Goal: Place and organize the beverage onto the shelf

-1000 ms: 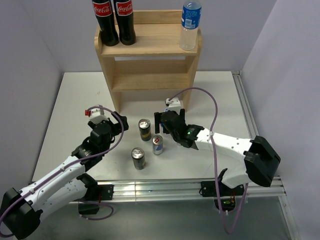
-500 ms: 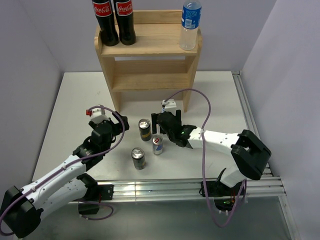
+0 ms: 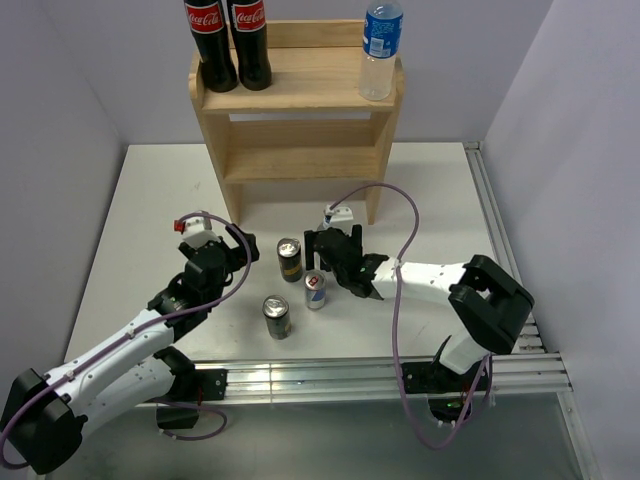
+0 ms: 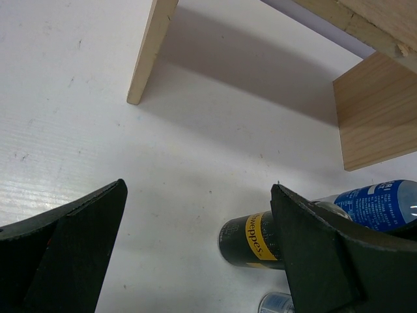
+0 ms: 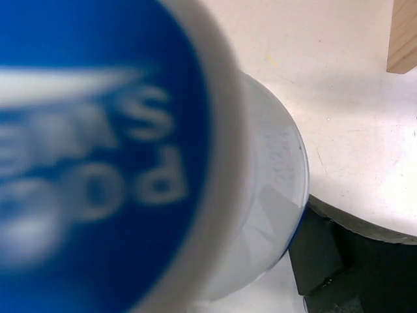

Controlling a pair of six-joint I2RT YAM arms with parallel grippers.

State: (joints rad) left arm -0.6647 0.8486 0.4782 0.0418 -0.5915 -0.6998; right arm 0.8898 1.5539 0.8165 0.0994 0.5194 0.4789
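The wooden shelf [image 3: 300, 95] stands at the back, with one water bottle [image 3: 380, 50] on the right of its top tier. My right gripper [image 3: 325, 262] is low on the table, closed around a second water bottle [image 5: 98, 143] that fills the right wrist view. One finger [image 5: 345, 254] presses its side. That bottle also shows in the left wrist view [image 4: 381, 203]. A dark can [image 3: 289, 259] with a yellow band, a blue-silver can [image 3: 315, 290] and a third can [image 3: 276, 316] stand between the arms. My left gripper [image 3: 240, 250] is open and empty, left of the dark can [image 4: 251, 240].
Two dark cola bottles [image 3: 228, 45] stand on the left of the shelf's top tier. The shelf's lower tier [image 3: 300, 165] holds nothing. The shelf's side panels [image 4: 153, 49] reach down to the table. A metal rail [image 3: 330, 375] runs along the near edge.
My right arm's elbow has folded in to the left, while its gripper stayed almost in place by the cans. My left arm has barely moved.
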